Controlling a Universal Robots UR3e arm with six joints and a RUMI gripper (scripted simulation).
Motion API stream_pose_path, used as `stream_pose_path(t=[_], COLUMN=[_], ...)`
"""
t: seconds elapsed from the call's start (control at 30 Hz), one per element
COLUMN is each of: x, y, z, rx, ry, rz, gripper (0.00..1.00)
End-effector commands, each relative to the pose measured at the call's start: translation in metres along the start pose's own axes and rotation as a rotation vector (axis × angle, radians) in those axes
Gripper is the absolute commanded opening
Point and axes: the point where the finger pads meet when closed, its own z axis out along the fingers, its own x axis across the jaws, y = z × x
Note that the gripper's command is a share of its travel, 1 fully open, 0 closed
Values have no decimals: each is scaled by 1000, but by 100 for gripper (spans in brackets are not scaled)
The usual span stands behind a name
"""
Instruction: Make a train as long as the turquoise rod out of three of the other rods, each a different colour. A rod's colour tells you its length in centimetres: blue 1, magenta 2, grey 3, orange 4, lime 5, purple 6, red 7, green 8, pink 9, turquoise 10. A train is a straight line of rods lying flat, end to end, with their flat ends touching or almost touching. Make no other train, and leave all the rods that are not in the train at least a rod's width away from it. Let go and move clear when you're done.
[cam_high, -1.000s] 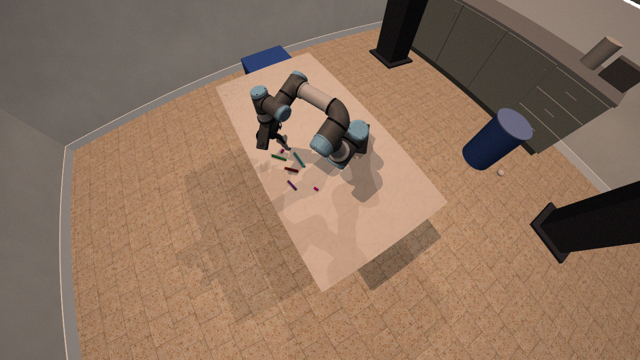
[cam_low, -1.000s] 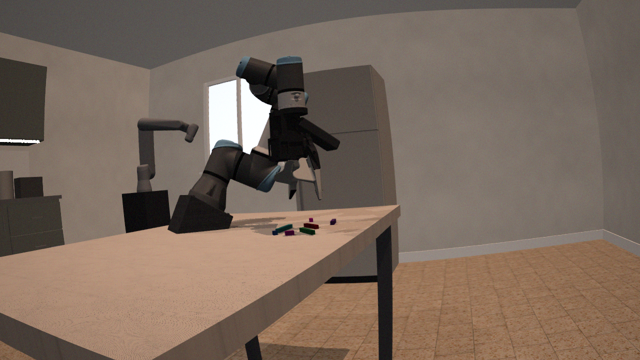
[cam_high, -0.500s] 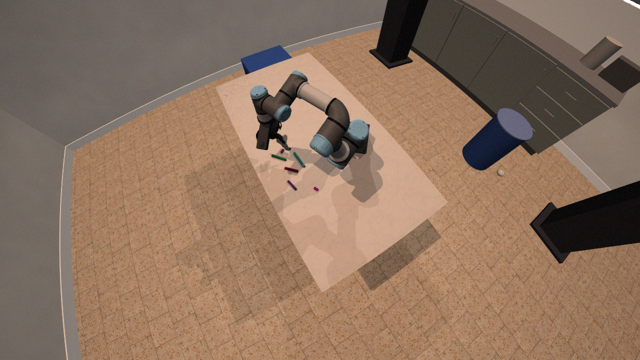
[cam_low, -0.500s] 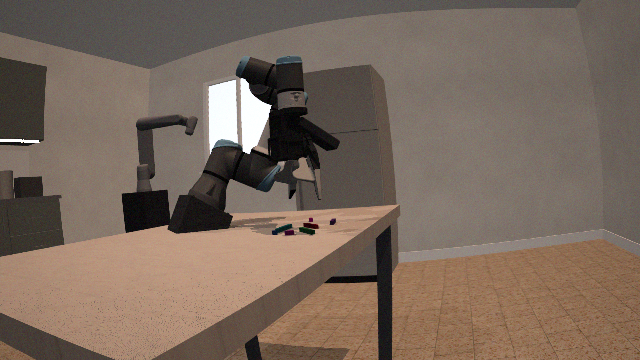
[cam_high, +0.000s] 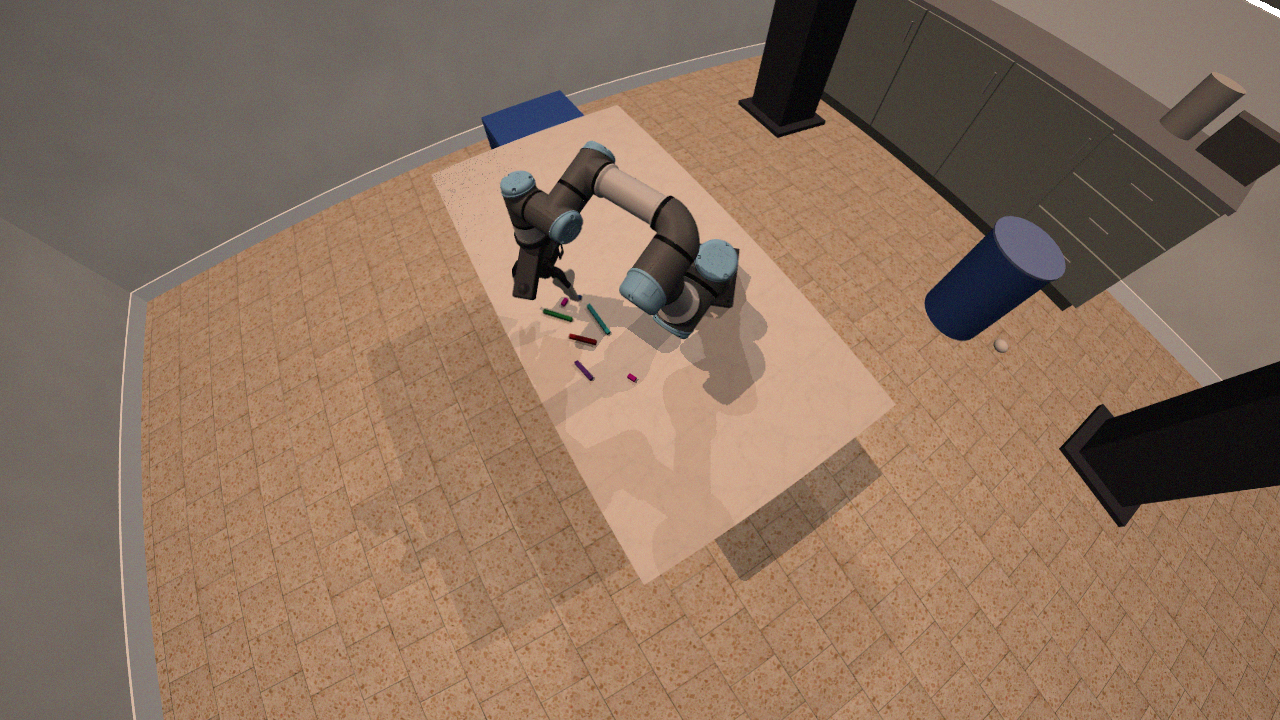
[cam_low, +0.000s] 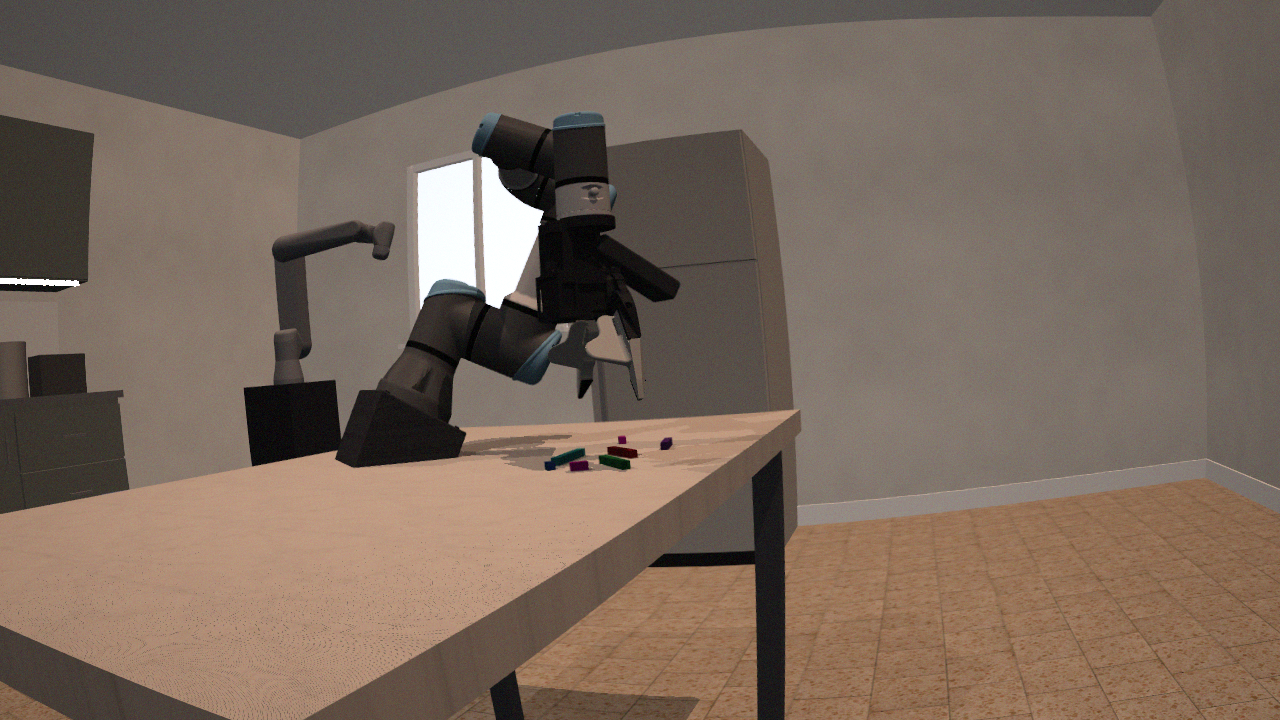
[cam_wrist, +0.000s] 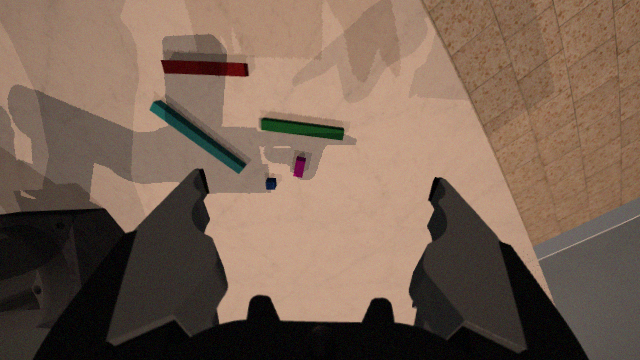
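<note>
1. Overall, we can read no brand, label or writing.
2. Our gripper (cam_low: 610, 394) (cam_wrist: 320, 174) hangs above the table (cam_high: 716, 429) (cam_low: 358, 555) (cam_wrist: 320, 250), jaws spread fully, holding nothing.
3. Our turquoise rod (cam_high: 597, 318) (cam_low: 568, 456) (cam_wrist: 197, 136) lies on the table between the red rod (cam_high: 582, 339) (cam_low: 622, 451) (cam_wrist: 205, 68) and blue rod (cam_high: 579, 297) (cam_low: 549, 465) (cam_wrist: 271, 183).

The table (cam_high: 769, 394) (cam_low: 358, 537) (cam_wrist: 320, 250), low in the exterior view, looks like smooth, pale wood with no shine. The turquoise rod (cam_high: 597, 318) (cam_low: 568, 456) (cam_wrist: 199, 137), left of the middle in the wrist view, looks smooth and a bit dull. The gripper (cam_high: 549, 297) (cam_low: 610, 394) (cam_wrist: 320, 174) has smooth gray fingers, like dull metal or hard plastic. At the top view's right, the blue barrel (cam_high: 980, 284) looks smooth. The floor (cam_high: 313, 501) (cam_low: 1029, 608) (cam_wrist: 560, 100) looks like speckled stone tiles.
</note>
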Motion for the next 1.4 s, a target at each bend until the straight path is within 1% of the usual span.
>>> stream_pose_path(t=[0.0,0.93,1.17,1.37], x=[1,0,-4,-9], y=[0,-1,-1,-2], z=[-1,-1,-1,-2], rx=[1,1,1,1], ry=[2,1,1,1], rz=[-2,-12,-61,-148], gripper=[100,100,100,100])
